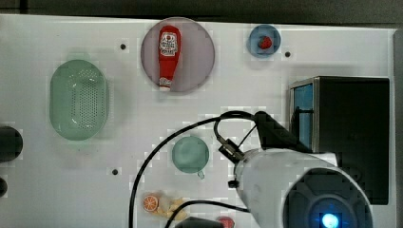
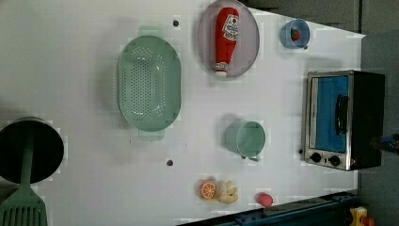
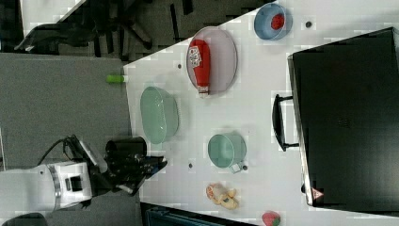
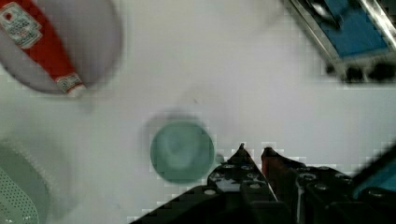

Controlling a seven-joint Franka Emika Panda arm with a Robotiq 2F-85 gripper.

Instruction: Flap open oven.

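Oven [image 2: 343, 120] at the left view's right table edge: boxy, black-topped, silver-framed, blue glass door shut, dark bar handle [image 2: 340, 114], two black knobs [image 2: 324, 158]; gripper [image 4: 252, 151] above table, fingertips nearly together, holding nothing.

in the top view the cup [image 1: 190, 154] sits between the colander [image 1: 79, 99] and the oven [image 1: 340, 128].
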